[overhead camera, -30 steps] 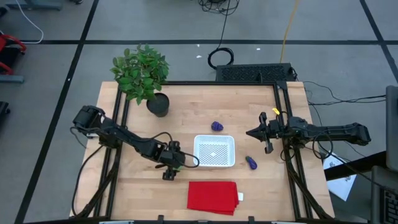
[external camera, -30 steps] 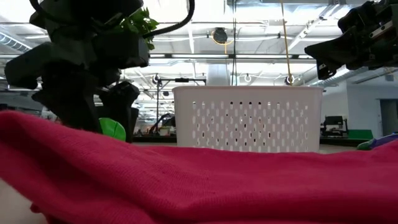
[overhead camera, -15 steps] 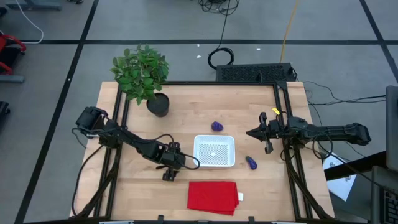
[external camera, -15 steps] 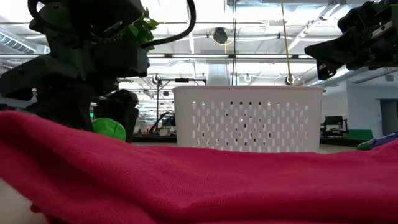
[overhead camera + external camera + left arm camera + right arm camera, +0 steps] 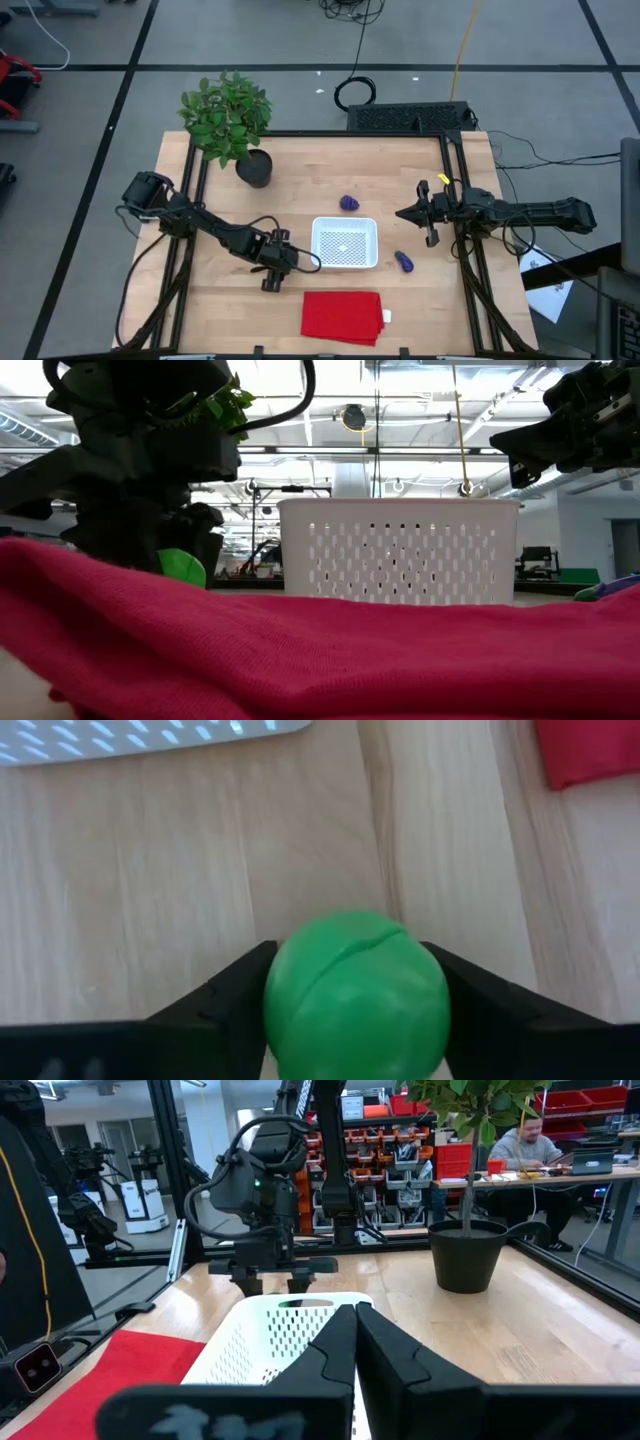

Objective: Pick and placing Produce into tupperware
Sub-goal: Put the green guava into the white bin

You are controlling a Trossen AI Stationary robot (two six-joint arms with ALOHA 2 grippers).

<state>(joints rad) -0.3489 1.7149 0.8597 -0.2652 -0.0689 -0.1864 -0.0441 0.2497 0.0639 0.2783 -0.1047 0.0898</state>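
Observation:
The round green produce [image 5: 355, 995] sits between the fingers of my left gripper [image 5: 350, 1010], which stands left of the white tupperware [image 5: 345, 243]; in the low view the green ball [image 5: 182, 568] shows under that gripper. The tupperware rests flat on the table. A rounded purple item [image 5: 348, 203] lies just beyond its far side, and an elongated dark purple one [image 5: 404, 262] lies at its right near corner. My right gripper [image 5: 402, 213] hovers shut to the right of the tupperware, touching nothing. My left gripper pinches the green ball at its two opposite sides [image 5: 285, 990] between both fingers, coming from above and pointing down. The red cloth hides the ball's underside in the low view, so whether it rests on the table does not show.
A red folded cloth [image 5: 342, 316] lies at the near edge in front of the tupperware. A potted plant [image 5: 228, 118] stands at the far left corner. Bare wood lies between the tupperware and the plant pot [image 5: 254, 168]. A person sits behind a desk beyond the table [image 5: 525, 1145].
My left arm has shifted a little over the green ball, its body standing broader in the low view than a second ago. The ball has stayed in about the same place.

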